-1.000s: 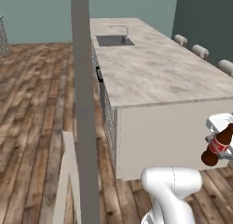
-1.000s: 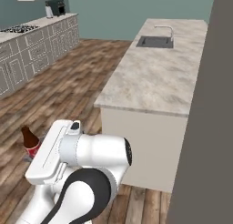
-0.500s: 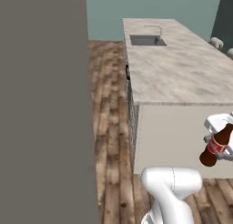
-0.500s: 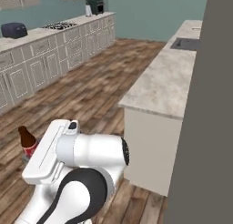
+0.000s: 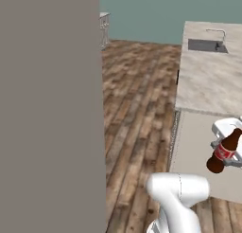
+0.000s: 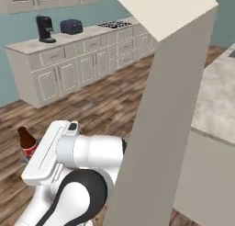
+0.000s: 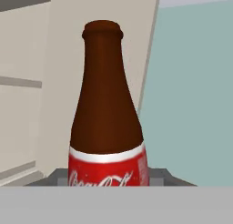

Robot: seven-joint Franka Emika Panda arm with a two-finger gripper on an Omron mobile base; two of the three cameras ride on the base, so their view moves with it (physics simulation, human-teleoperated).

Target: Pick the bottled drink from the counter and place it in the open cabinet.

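We see the pincer (image 5: 227,154) clenched on the bottled drink (image 5: 223,151), gripping it at the red label; the bottle is off the counter (image 5: 208,80) and held in the air, tilted in the left base view with its neck leaning up to the right and its dark base down to the left; it hangs in front of the pale end panel of the counter, below the level of the marble top. In the right base view the bottled drink (image 6: 27,142) peeks out beside the white arm (image 6: 78,154), its neck and a strip of red label visible above the wooden floor (image 6: 105,101). In the hand view the bottled drink (image 7: 107,123) stands upright and close, brown neck above the red label with white script; behind it to the left we make out the pale shelves of the open cabinet (image 7: 22,82), and to the right a teal wall (image 7: 195,91).

The inset grey sink (image 5: 205,45) with its thin faucet (image 5: 220,34) lies at the far end of the counter, well apart from the bottle; a tall grey panel (image 5: 49,109) fills the left side of the left base view, and a beige panel (image 6: 160,119) crosses the right base view; along the far wall stand pale cabinets (image 6: 78,66) carrying a coffee machine (image 6: 45,28), a toaster (image 6: 70,26) and a cooktop (image 6: 110,24).
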